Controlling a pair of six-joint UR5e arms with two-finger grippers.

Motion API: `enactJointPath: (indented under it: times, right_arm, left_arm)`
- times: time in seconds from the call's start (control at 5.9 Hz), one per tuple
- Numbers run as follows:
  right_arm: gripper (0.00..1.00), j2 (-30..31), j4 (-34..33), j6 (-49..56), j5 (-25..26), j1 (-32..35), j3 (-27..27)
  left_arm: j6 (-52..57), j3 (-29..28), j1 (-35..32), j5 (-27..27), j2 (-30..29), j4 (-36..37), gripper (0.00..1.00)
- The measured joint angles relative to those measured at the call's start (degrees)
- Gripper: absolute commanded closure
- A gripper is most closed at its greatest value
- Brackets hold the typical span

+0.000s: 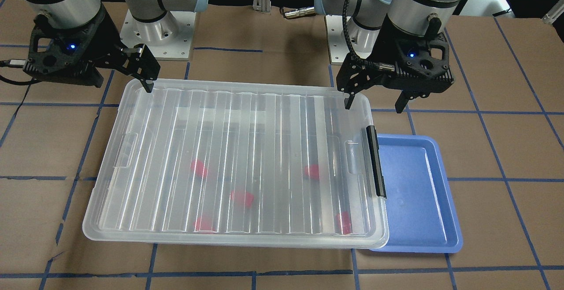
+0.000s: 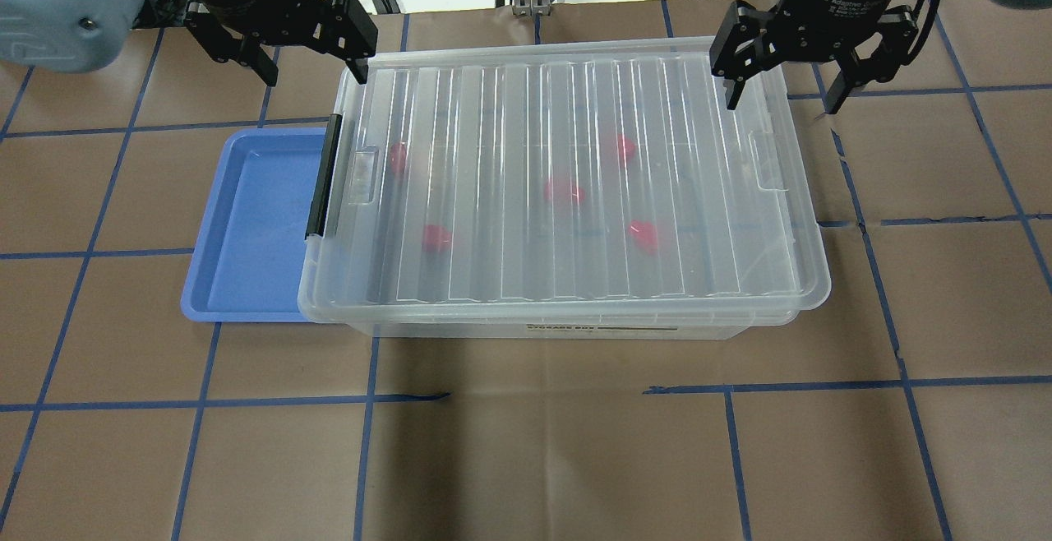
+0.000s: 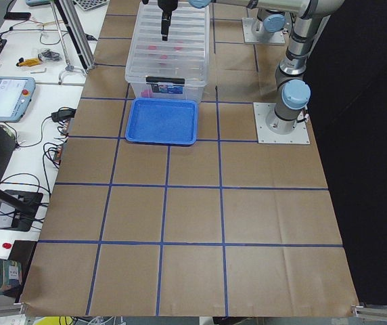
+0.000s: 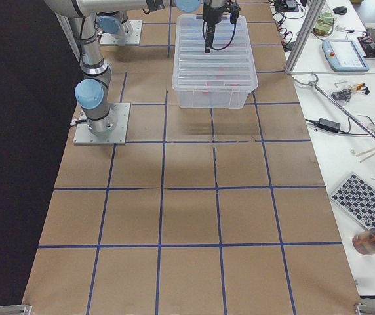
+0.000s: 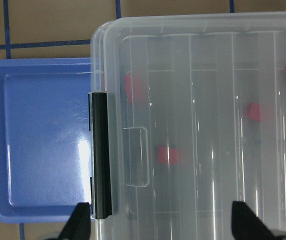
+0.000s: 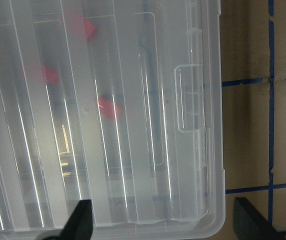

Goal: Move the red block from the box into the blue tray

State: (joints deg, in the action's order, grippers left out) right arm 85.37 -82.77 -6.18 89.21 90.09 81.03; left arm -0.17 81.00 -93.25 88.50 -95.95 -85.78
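Observation:
The box (image 2: 567,298) is a clear bin with its ribbed lid (image 1: 246,118) on and a black latch bar (image 2: 322,179) at its left end. Several red blocks lie inside, blurred through the lid, such as one red block (image 2: 564,191) near the middle and another (image 5: 167,154). The blue tray (image 2: 246,228) lies empty against the latch end, its edge under the lid's rim. My left gripper (image 2: 314,72) is open above the box's far latch-end corner. My right gripper (image 2: 781,101) is open above the far corner at the other end. Both are empty.
The table (image 2: 526,442) is brown paper with blue tape lines. The arm bases (image 1: 156,34) stand just behind the box. In the side views, benches with tools and tablets (image 3: 7,98) run along the table's operator side.

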Motion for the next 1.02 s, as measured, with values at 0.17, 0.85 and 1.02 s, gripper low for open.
enactJointPath:
  times: [0.17, 0.85, 1.02]
  right_arm:
    - [0.0, -0.01, -0.02, 0.02, 0.0, 0.0, 0.03]
    - [0.0, -0.02, -0.03, 0.06, 0.03, 0.0, 0.08]
    - [0.0, -0.02, -0.03, 0.09, 0.07, 0.0, 0.09]
  left_arm:
    - [0.23, 0.06, 0.04, 0.03, -0.02, 0.08, 0.02]
    - [0.62, 0.42, 0.09, 0.28, -0.03, 0.35, 0.01]
    - [0.58, 0.45, 0.09, 0.33, -0.02, 0.35, 0.01]
